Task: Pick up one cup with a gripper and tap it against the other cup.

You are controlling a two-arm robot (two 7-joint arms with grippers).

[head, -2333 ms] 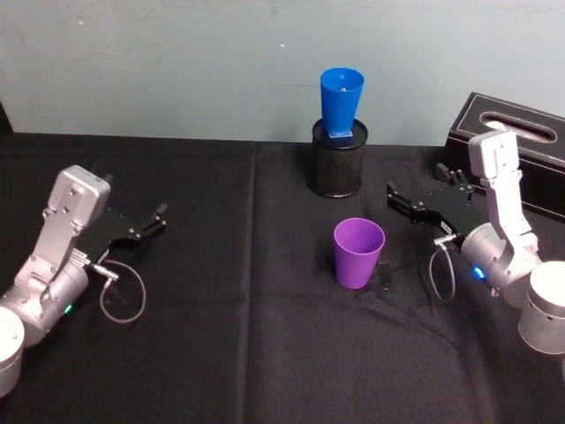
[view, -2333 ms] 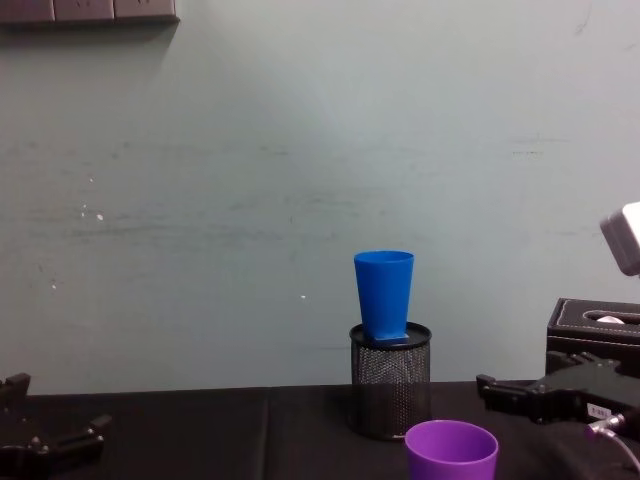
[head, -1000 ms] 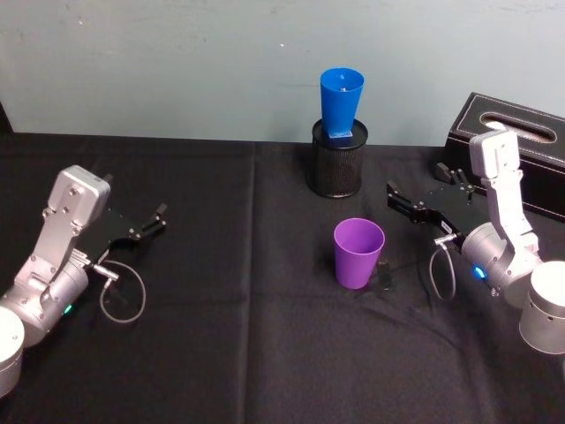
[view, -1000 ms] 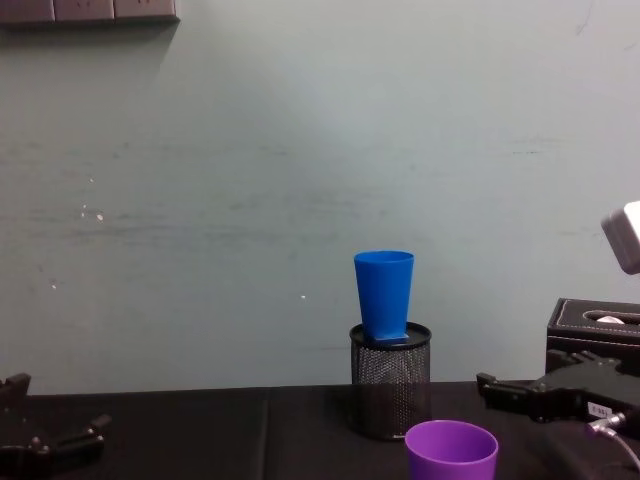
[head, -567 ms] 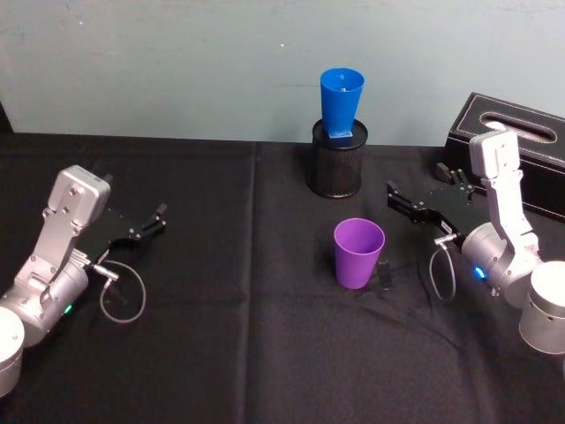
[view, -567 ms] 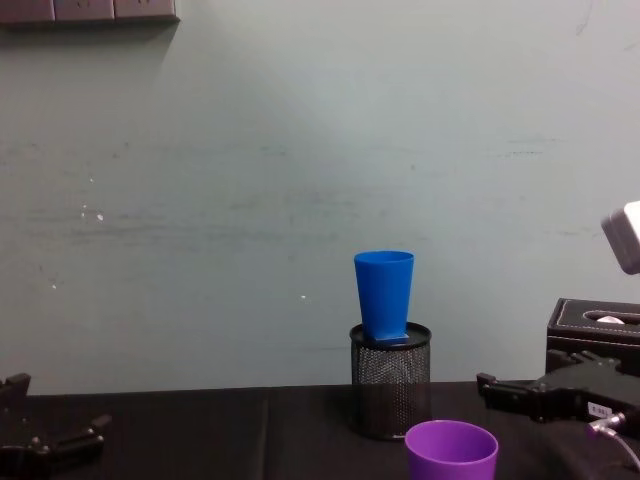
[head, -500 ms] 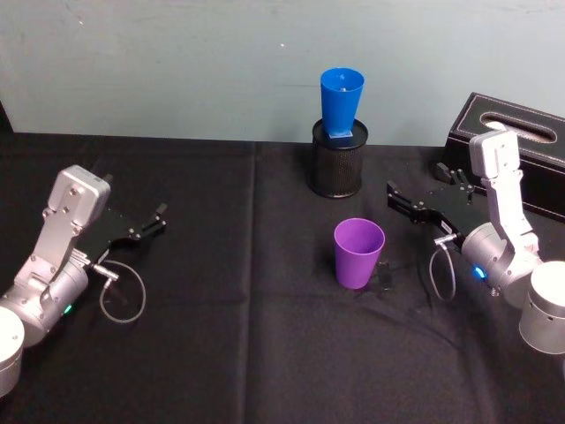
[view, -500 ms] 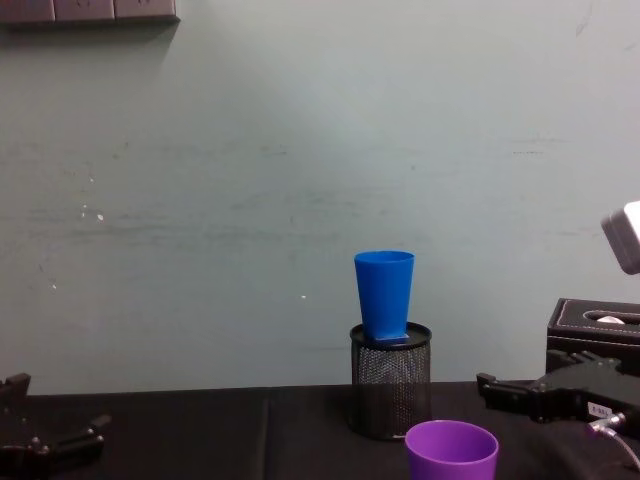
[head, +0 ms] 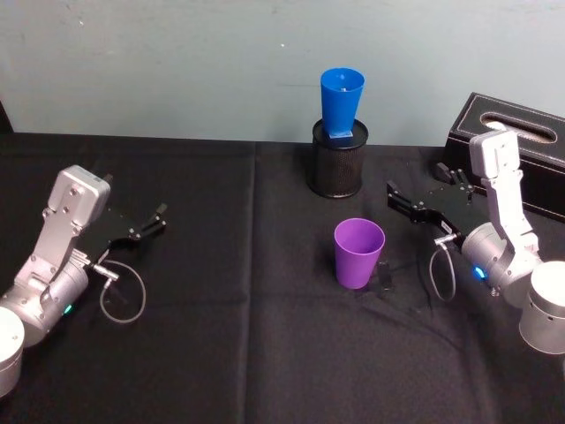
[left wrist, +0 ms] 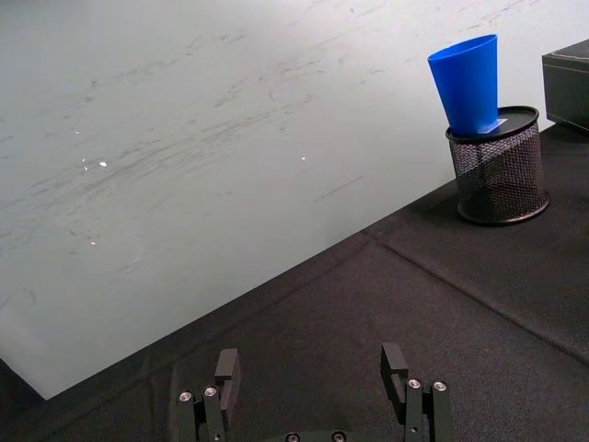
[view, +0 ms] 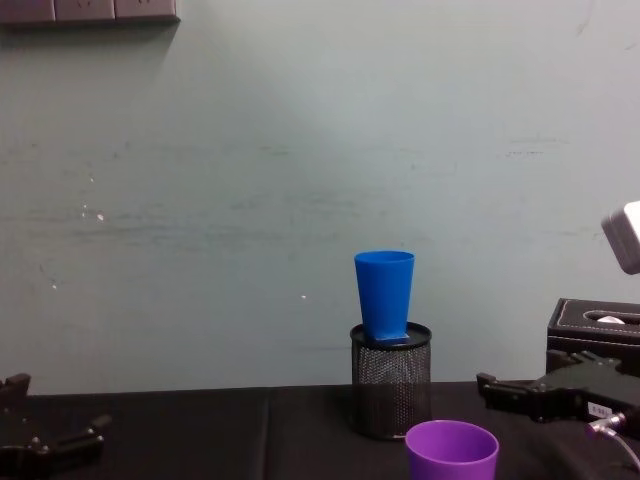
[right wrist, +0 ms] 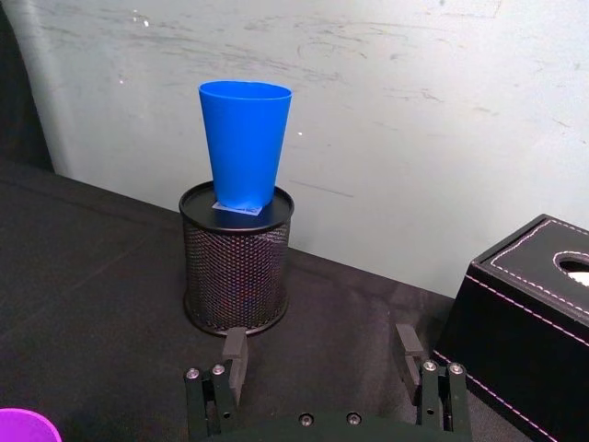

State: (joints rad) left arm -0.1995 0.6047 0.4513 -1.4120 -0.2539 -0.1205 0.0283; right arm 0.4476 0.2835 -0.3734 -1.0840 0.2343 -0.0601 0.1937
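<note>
The left claw [head: 152, 223] is seen spread wide and empty, resting low at the left of the black cloth-covered surface [head: 229, 336]. A purple tapered plastic cup [head: 358, 253] stands upright mid-surface. Behind it, a bright blue tapered plastic cup [head: 341, 102] is perched on a black mesh pen holder [head: 336, 164]. The right claw [head: 398, 200] is held wide, empty, just right of the purple cup, apart from it.

Silver arms, black tools [head: 408, 204] (looped grey cables).

Count: two cups, one purple cup [head: 358, 252] and one blue cup [head: 341, 102]; one mesh holder [head: 336, 160]; one black box [head: 510, 149]; two grippers, left gripper [head: 152, 222] and right gripper [head: 415, 197].
</note>
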